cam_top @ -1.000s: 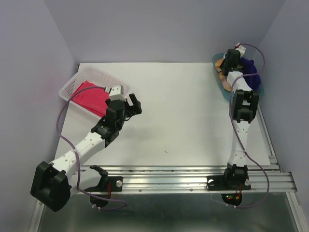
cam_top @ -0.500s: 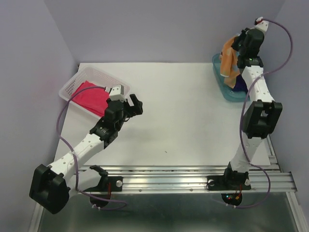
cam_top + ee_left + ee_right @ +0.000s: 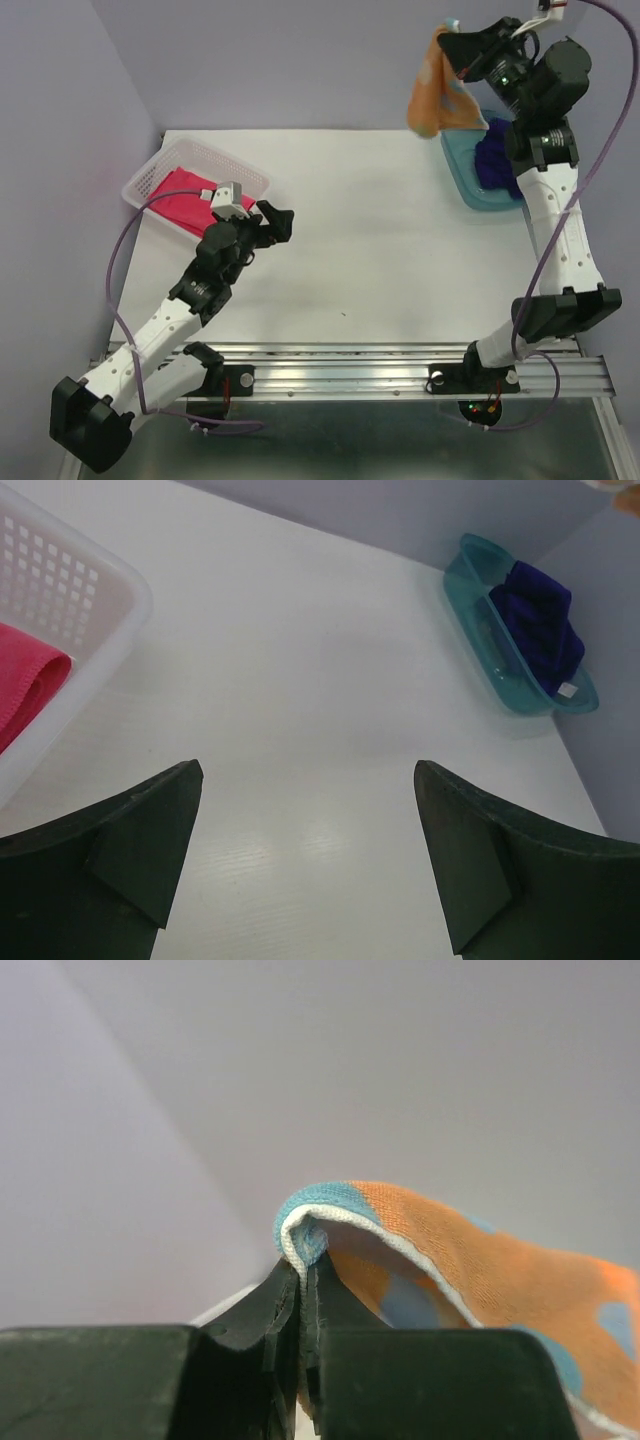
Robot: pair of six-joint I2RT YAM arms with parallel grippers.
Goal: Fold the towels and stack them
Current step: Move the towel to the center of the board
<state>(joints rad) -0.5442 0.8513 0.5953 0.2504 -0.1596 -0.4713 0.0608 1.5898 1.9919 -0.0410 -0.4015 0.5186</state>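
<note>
The right claw (image 3: 452,40) is held high, its two dark fingers pressed tight on a blue-edged corner of the soft orange towel with coloured polka dots (image 3: 436,95). In the wrist view the claw (image 3: 301,1278) pinches that folded hem, and the orange towel (image 3: 480,1270) drapes away to its right. The cloth hangs free below and slightly left of the claw, off the white table (image 3: 380,250). Below the claw and a little to its right lies the teal plastic tray (image 3: 463,168), holding the crumpled dark purple-blue towel (image 3: 497,158). The right arm's white forearm crosses in front of the tray's right side.

The left claw (image 3: 276,221) is spread wide, hovering above the table. Just to its left sits the white perforated plastic basket (image 3: 215,158) with the bright pink-red towel (image 3: 182,200) inside. Seen from that claw (image 3: 307,780), the basket (image 3: 90,590) and pink-red towel (image 3: 25,695) are close at left — the tray (image 3: 478,645) and purple-blue towel (image 3: 535,615) lie far ahead at right, with the table surface stretching between.
</note>
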